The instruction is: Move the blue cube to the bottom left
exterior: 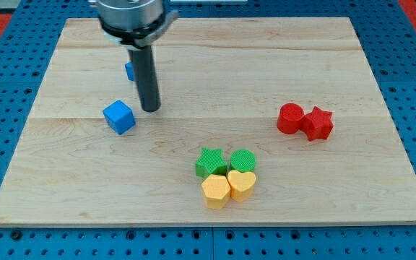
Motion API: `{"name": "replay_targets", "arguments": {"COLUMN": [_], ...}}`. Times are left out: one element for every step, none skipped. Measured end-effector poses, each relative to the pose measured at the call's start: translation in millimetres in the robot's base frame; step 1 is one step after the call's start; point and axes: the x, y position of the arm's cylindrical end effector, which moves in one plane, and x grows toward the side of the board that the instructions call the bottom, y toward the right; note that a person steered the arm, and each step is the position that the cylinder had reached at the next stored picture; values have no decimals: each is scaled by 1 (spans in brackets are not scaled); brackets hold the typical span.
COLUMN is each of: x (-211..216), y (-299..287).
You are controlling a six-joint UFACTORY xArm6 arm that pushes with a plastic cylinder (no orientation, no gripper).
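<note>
On bench's (381, 65) left half: blue cube (119, 116) mid-height, well short of bottom-left corner. My tip (150, 109) just beside cube, upper right. No fingers on rod. Push down-left mostly remains. Second blue block (129, 71) behind rod.

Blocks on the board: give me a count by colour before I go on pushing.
Blue: 2, the blue cube left of my tip, and a blue block mostly hidden behind the rod
Red: 2, red cylinder, red star
Green: 2, green star, green cylinder
Yellow: 2, yellow hexagon, yellow heart
Total: 8
</note>
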Motion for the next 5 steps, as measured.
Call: {"name": "replay_targets", "arguments": {"x": [4, 5, 15, 29, 31], "y": [-31, -54, -72, -70, -53]}}
